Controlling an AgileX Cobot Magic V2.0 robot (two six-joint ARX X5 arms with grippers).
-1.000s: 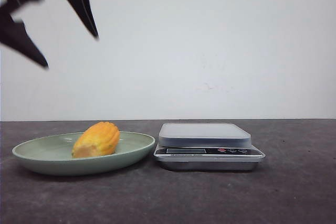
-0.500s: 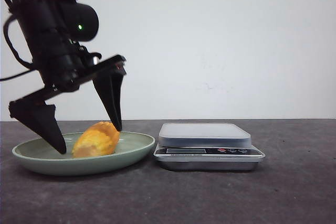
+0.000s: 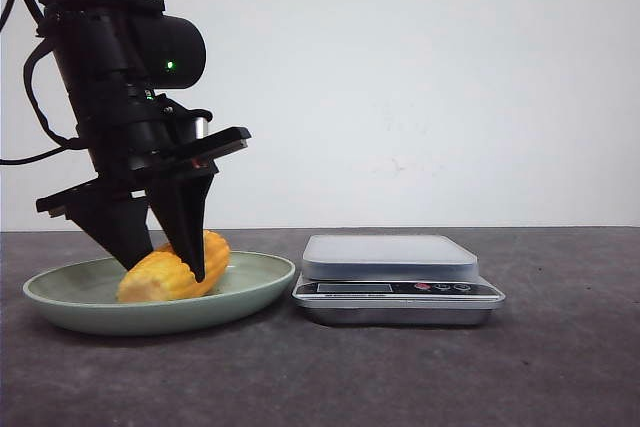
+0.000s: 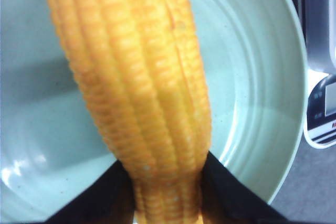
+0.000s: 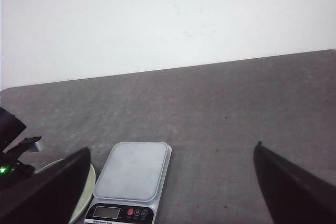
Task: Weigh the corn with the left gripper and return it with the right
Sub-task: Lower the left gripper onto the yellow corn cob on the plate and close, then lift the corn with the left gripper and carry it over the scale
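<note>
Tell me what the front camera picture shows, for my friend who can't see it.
A black robot tool on the left arm is closed around a stubby yellow-orange piece of corn cob lying in a shallow pale green plate. Right of the plate sits a small silver kitchen scale with nothing on it, on a dark grey table.

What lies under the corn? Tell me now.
The corn rests in the green plate, whose bare surface shows around it in the left wrist view. The left gripper has closed its fingers on the cob. The contact patch beneath the cob is covered.

The left hand [image 4: 167,192] grips the corn [image 4: 134,82] over the green plate [image 4: 257,93].
</note>
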